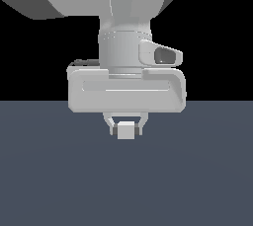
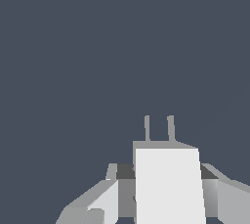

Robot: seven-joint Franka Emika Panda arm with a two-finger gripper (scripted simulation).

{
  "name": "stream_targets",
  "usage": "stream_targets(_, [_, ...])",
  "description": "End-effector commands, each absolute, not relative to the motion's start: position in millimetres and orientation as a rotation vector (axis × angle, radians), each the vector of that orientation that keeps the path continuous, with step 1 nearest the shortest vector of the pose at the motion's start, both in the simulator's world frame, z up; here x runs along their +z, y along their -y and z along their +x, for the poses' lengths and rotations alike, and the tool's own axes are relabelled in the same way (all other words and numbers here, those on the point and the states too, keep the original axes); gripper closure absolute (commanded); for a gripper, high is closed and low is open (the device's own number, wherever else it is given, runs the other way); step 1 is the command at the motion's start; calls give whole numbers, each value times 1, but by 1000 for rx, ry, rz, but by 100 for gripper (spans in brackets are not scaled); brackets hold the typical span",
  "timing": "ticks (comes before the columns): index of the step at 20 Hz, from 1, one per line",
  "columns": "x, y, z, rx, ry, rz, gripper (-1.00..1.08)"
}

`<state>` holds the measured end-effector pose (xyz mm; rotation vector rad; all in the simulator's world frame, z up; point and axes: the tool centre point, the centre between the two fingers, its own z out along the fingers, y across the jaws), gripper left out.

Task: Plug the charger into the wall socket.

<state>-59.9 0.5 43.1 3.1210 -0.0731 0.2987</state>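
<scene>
The charger [image 1: 126, 130] is a small off-white cube held between my fingertips, above the dark grey-blue floor. My gripper [image 1: 126, 127] is shut on it, one finger on each side. In the wrist view the charger [image 2: 168, 186] fills the space between the fingers [image 2: 102, 201], and two thin grey prongs [image 2: 158, 128] stick out from its far face. The wall socket is out of view in both views.
The dark grey-blue floor [image 1: 59, 180] spreads around and below the gripper. The arm's large grey body [image 1: 123, 27] fills the upper part of the exterior view against a black background.
</scene>
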Motion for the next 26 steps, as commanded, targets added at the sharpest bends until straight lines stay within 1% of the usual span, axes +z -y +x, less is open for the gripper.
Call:
stream_targets(1, [56, 0, -46, 300, 52, 3122, 108])
stream_targets(7, [83, -2, -15, 301, 2, 3127, 108])
stream_targets(12, [96, -3, 1, 301, -23, 3129, 108])
stream_targets(26, [100, -4, 10, 301, -33, 3129, 108])
